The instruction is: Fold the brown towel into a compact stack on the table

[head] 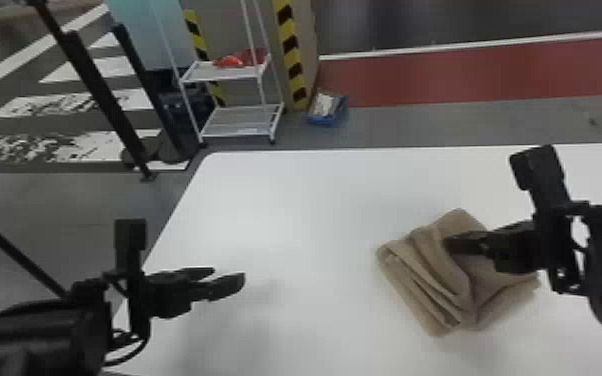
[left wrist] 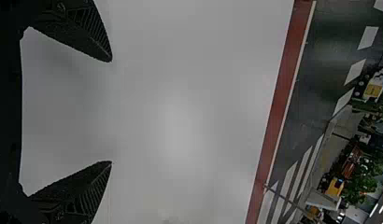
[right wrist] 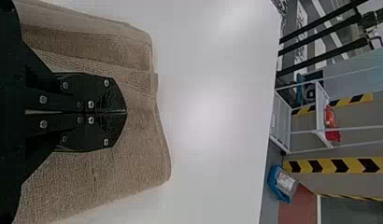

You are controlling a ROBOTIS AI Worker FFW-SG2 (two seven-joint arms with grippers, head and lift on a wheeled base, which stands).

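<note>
Brown towel [head: 415, 272]: is lying part-folded, layers ridged, well in from the left edge of the surface [head: 290, 200]. Right gripper [right wrist: 126, 112]: is moving over it, fingers closed together; cannot tell if cloth is pinched. Left gripper [left wrist: 111, 111]: is hanging empty, fingers wide apart, towards the left edge, presumably leaving working room.
</note>
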